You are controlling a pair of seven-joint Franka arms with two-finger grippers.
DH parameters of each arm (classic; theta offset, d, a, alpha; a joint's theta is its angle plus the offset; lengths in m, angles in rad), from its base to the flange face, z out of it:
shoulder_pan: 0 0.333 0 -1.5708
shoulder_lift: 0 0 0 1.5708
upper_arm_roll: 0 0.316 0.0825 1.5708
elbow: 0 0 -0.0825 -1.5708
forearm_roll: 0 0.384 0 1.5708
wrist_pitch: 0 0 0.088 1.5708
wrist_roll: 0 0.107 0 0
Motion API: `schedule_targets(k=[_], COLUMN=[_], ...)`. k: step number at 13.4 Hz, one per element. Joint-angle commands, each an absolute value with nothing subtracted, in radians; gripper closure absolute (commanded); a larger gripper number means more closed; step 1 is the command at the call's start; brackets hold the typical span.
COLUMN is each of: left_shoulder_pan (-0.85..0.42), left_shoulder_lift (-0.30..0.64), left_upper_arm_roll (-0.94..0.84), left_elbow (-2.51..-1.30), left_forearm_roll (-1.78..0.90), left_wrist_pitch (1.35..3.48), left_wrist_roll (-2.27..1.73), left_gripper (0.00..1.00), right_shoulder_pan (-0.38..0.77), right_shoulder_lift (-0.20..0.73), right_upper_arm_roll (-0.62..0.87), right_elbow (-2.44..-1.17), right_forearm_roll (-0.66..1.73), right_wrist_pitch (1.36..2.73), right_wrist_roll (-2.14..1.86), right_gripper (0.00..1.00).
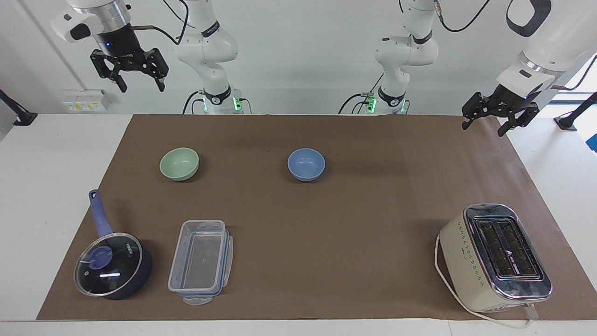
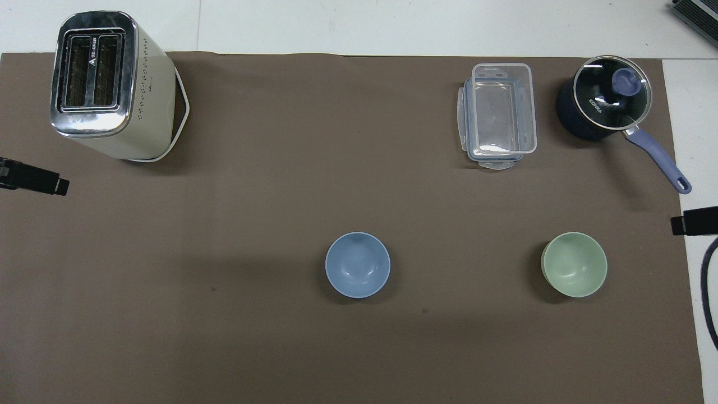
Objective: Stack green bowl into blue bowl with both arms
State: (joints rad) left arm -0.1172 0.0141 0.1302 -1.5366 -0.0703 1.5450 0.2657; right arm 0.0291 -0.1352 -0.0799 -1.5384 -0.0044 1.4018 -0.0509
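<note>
The pale green bowl (image 1: 179, 163) (image 2: 574, 264) sits upright on the brown mat toward the right arm's end. The light blue bowl (image 1: 306, 164) (image 2: 358, 265) stands beside it near the middle of the mat, equally near to the robots. My right gripper (image 1: 142, 87) hangs high in the air with its fingers spread open and nothing between them. My left gripper (image 1: 483, 126) hovers open and empty over the mat's corner at the left arm's end. In the overhead view only one fingertip (image 2: 694, 220) of the right gripper and one fingertip (image 2: 35, 183) of the left show at the edges.
A cream toaster (image 1: 496, 256) (image 2: 106, 84) stands farther from the robots at the left arm's end. A clear plastic container (image 1: 200, 262) (image 2: 498, 115) and a dark blue glass-lidded saucepan (image 1: 109, 264) (image 2: 606, 104) lie farther from the robots than the green bowl.
</note>
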Motion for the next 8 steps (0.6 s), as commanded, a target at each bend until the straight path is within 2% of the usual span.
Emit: schedule_targets(k=[1,8], left_shoulder_pan=[-0.106,-0.107], left_shoulder_lift=[0.023,0.023], left_upper_arm_roll=[0.121,0.123], left_elbow=[-1.511,-1.511], left_forearm_roll=[-0.058,-0.058], left_wrist_pitch=[1.522,1.519], left_wrist_roll=[0.256,0.256], left_gripper=[0.0,0.0], right_shoulder_pan=[0.006,0.006], right_shoulder_lift=[-0.161,-0.16], right_upper_arm_roll=[-0.083,-0.078], right_elbow=[-1.563,-1.563], right_forearm_roll=[0.002,0.011], right_wrist_pitch=[1.394,1.394], right_wrist_roll=[-0.072,-0.072], right_gripper=[0.0,0.0])
